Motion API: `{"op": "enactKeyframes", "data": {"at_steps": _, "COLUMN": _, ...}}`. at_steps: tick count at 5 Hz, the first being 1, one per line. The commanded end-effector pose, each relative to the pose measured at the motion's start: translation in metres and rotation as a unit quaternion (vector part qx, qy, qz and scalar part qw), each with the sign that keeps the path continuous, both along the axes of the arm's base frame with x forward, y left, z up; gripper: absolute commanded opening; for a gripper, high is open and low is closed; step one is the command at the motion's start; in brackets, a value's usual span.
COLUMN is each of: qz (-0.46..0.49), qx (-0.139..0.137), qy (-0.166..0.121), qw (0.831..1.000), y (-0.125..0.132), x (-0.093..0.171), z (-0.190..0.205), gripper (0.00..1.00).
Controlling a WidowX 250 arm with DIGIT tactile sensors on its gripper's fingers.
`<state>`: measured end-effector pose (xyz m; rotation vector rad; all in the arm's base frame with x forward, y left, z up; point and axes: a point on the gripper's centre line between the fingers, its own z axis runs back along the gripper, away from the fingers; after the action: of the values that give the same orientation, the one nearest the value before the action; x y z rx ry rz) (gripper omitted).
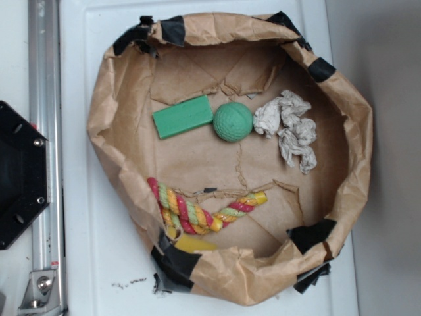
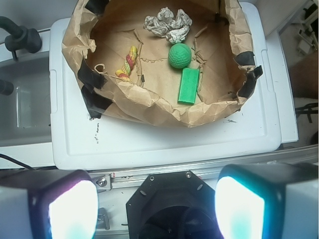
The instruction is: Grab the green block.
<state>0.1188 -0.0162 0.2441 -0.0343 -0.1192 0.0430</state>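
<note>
Green block (image 1: 183,117): lies flat on the floor of the paper basin (image 1: 105,99), just beside the green ball (image 1: 233,122), possibly touching it.
Crumpled paper (image 1: 289,128): close on the ball's other side.
Rope toy (image 1: 197,210): near the opposite wall, well apart from the block.
Basin: sits on the white surface (image 1: 85,263).
End effector (image 2: 155,209): wide open, holding nothing, well back from the basin, above the black base (image 2: 172,206).
</note>
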Motion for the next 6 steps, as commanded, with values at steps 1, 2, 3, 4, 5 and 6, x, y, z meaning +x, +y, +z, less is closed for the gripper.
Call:
{"op": "enactKeyframes", "data": {"at_steps": 1, "qz": 0.000, "qx": 0.000, "qy": 0.000, "qw": 1.000, "y": 0.000, "x": 0.000, "z": 0.000, "gripper": 1.00}}
{"op": "enactKeyframes", "data": {"at_steps": 2, "qz": -0.045, "qx": -0.023, "qy": -0.035, "qw": 0.998, "y": 0.015, "x": 0.045, "z": -0.042, "gripper": 1.00}}
{"op": "enactKeyframes", "data": {"at_steps": 3, "qz": 0.014, "qx": 0.010, "qy": -0.054, "qw": 0.998, "y": 0.032, "x": 0.084, "z": -0.062, "gripper": 1.00}}
{"op": "enactKeyframes", "data": {"at_steps": 4, "qz": 0.022, "qx": 0.004, "qy": -0.042, "qw": 0.999, "y": 0.047, "x": 0.111, "z": -0.090, "gripper": 1.00}}
{"op": "enactKeyframes", "data": {"at_steps": 5, "qz": 0.036, "qx": 0.005, "qy": -0.030, "qw": 0.999, "y": 0.051, "x": 0.123, "z": -0.119, "gripper": 1.00}}
{"op": "enactKeyframes", "data": {"at_steps": 6, "qz": 0.029, "qx": 0.014, "qy": -0.009, "qw": 0.999, "y": 0.046, "x": 0.120, "z": -0.153, "gripper": 1.00}}
